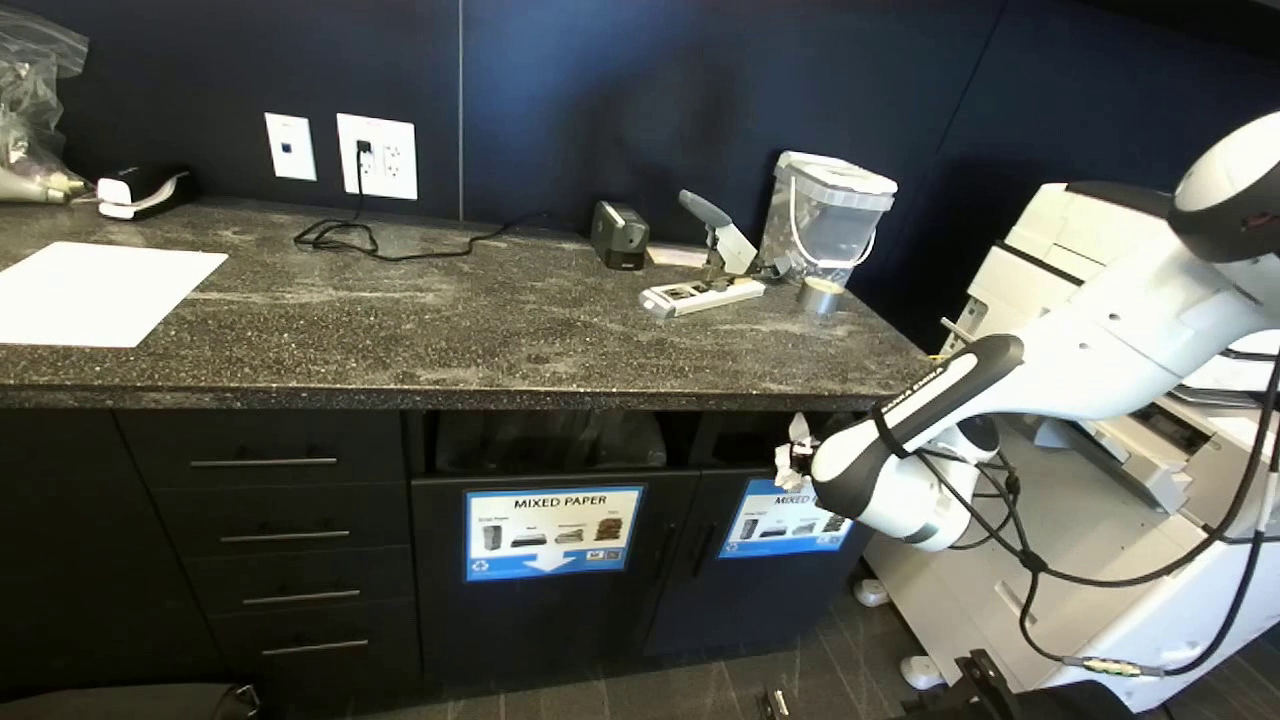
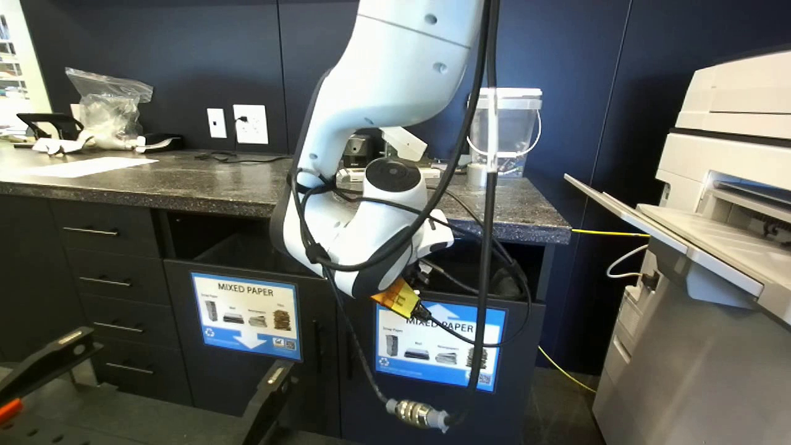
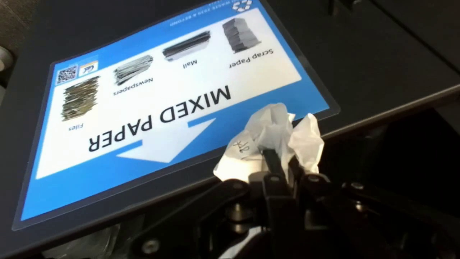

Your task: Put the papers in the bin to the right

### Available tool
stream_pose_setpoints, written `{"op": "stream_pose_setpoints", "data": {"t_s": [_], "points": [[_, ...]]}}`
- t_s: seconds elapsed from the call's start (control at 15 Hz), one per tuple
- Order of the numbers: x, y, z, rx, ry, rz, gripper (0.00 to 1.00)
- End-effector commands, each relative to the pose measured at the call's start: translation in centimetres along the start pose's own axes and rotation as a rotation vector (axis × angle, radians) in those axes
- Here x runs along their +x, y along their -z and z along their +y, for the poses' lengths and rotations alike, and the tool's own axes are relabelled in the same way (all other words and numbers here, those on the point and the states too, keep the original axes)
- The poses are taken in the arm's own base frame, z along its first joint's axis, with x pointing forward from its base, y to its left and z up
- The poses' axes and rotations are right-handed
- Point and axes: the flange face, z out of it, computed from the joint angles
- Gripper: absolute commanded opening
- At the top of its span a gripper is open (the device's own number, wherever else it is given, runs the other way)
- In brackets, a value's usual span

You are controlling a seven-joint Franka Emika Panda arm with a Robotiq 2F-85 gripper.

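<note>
One crumpled white paper wad (image 3: 273, 126), with some handwriting on it, is pinched between the thin black fingers (image 3: 272, 162) of my gripper (image 3: 284, 160). I take the bin to the right to be the dark cabinet bin (image 2: 522, 352) with a blue and white MIXED PAPER sign. Its top edge crosses the wrist view behind the paper, and its dark opening lies on the gripper's side of that edge. In an exterior view, the paper (image 1: 787, 468) appears level with the opening's lower edge, below the counter. Its exact depth over the opening is unclear. The arm hides the grip in an exterior view.
The counter edge (image 1: 500, 398) overhangs the bins. Beside the right bin is a second MIXED PAPER bin (image 1: 555, 610). A printer (image 2: 729, 185) stands to the right. The counter carries a flat sheet (image 1: 100, 295), stapler (image 1: 705, 295), tape roll (image 1: 820, 296) and lidded clear bucket (image 1: 815, 235).
</note>
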Motion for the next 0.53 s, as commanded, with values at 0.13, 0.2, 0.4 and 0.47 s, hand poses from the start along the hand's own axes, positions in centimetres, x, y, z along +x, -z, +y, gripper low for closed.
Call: {"op": "stream_pose_setpoints", "data": {"t_s": [0.13,0.2,0.4,0.47], "points": [[0.92,-3.28,0.14,0.007,-0.168,0.205,0.07],[0.87,-3.11,0.24,0.008,-0.195,0.229,0.06],[0.58,-2.91,0.4,0.023,-0.261,0.287,0.07],[0.73,-2.76,0.37,0.027,-0.278,0.308,0.07]]}}
